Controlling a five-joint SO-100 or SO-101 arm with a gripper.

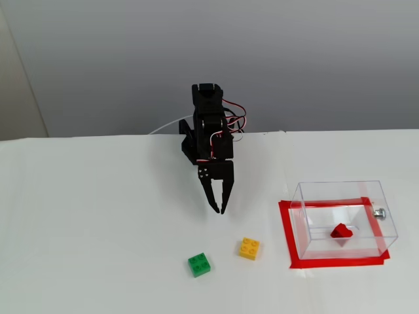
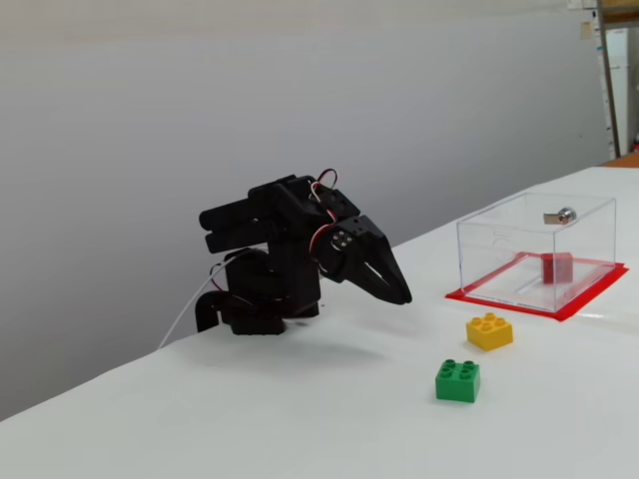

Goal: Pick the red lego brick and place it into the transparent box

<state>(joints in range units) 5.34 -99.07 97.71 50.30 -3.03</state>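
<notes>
White table [image 1: 98, 222] meets grey wall [image 1: 294, 59]; red lego brick [image 1: 341, 230] lies boxed.

wall [image 1: 294, 59]: plain grey | table [image 1: 85, 229]: white | light: even

Arm folded low, fingers [image 1: 219, 210] closed, empty

one fixed view is looking down from high in front, facing the arm [image 1: 208, 131] and back wall. the other is sitting low at the tabletop [image 2: 300, 429] side. both are sharing arm, bricks and transparent box [image 1: 344, 219].
</notes>
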